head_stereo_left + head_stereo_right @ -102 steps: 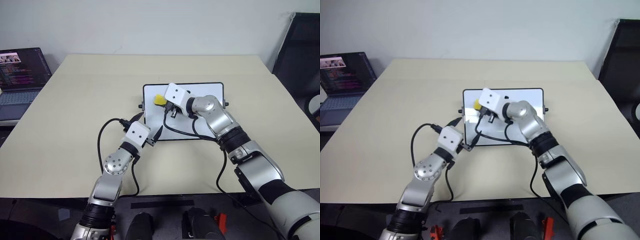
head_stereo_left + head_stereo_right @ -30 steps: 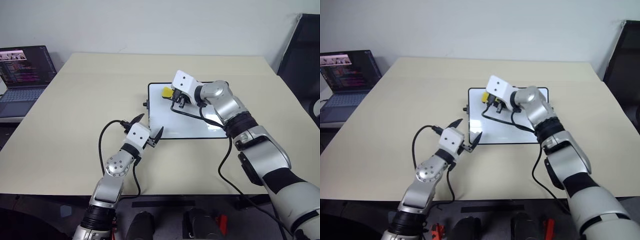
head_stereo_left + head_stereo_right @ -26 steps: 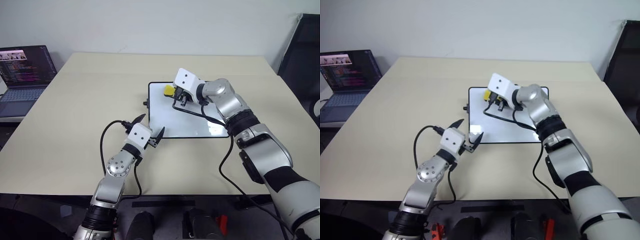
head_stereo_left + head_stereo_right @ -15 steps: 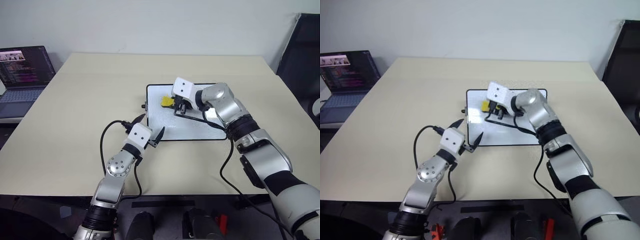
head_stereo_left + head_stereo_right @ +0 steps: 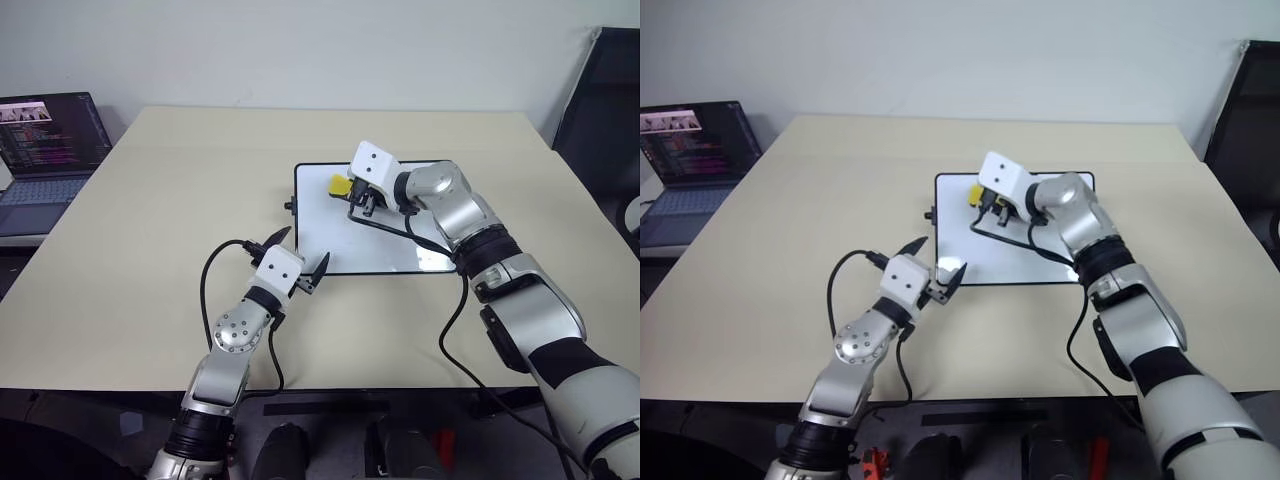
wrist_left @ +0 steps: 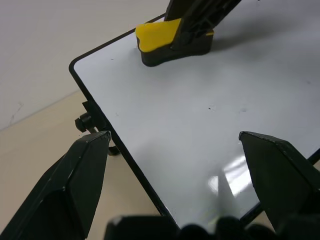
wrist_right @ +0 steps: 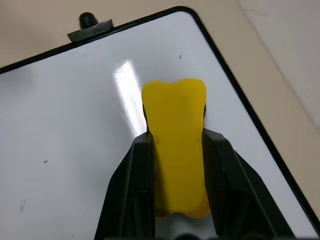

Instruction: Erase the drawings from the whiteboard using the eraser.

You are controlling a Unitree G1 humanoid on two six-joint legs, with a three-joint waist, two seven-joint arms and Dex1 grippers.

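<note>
An office or lab: plain beige table (image 5: 150, 250), open laptop (image 5: 45, 150), white wall (image 5: 300, 50).

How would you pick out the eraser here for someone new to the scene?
On the beige table lies a whiteboard. At its far left corner, the right gripper clamps the eraser, a small yellow block, the only bright thing there.

An open laptop (image 5: 45, 150) sits beside the beige table's (image 5: 180, 200) far left corner.
</note>
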